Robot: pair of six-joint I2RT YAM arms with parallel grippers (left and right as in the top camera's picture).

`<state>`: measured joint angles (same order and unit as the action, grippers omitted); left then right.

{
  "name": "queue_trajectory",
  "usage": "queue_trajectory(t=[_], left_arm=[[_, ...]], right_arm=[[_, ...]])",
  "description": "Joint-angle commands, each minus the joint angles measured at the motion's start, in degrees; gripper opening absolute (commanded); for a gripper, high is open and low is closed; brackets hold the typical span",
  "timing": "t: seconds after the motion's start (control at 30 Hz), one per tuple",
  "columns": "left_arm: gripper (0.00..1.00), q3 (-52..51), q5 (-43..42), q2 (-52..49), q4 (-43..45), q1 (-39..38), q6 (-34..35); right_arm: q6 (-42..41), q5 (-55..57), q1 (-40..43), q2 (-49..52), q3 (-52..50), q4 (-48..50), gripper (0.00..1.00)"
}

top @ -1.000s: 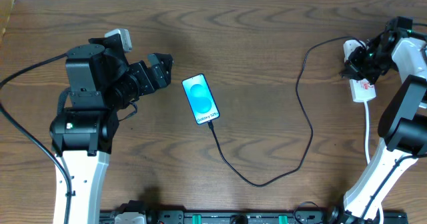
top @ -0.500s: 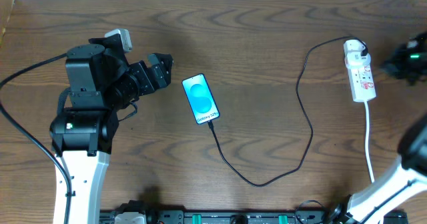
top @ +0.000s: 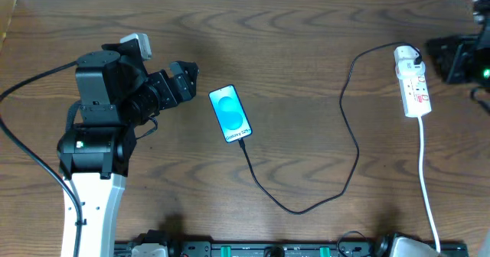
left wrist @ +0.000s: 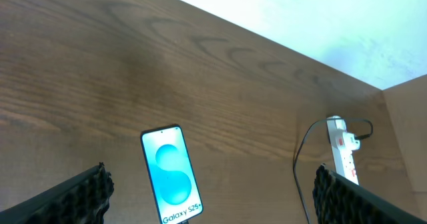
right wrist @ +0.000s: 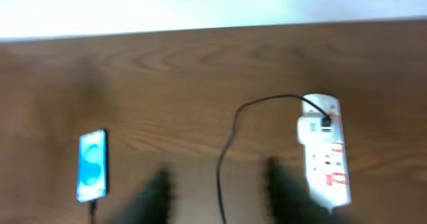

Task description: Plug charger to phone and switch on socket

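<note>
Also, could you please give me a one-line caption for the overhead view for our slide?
The black charger loops across the wooden table from the lit phone to the white socket.

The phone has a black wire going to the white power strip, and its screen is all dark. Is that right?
Not quite. The phone doesn't have a dark screen: it glows bright blue, as the overhead view shows. The black wire does go from the phone to the white power strip.

You've got phone (right wrist: pixel 92 165) lower left, socket (right wrist: pixel 323 154) right, charger (right wrist: pixel 230 139) plugged into its far end and curving down between the blurred, spread fingers (right wrist: pixel 159 189) of the gripper (right wrist: pixel 217 184).
</note>
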<state>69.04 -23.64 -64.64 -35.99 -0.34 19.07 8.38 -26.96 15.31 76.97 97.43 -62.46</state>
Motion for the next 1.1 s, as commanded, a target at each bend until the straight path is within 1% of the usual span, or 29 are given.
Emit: queue_trajectory(t=[0.0, 0.2, 1.07], left_arm=[[0.97, 0.1, 0.3, -0.1, 0.0, 0.0, -0.2], [0.96, 0.1, 0.3, -0.1, 0.0, 0.0, -0.2], [0.97, 0.1, 0.3, -0.1, 0.0, 0.0, -0.2]], right_arm=[[2.8, 6.8, -4.2, -4.5, 0.4, -0.3, 0.99], [2.8, 7.3, -4.5, -8.0, 0.4, -1.8, 0.99], [2.8, 7.3, -4.5, -7.9, 0.4, -1.9, 0.99]])
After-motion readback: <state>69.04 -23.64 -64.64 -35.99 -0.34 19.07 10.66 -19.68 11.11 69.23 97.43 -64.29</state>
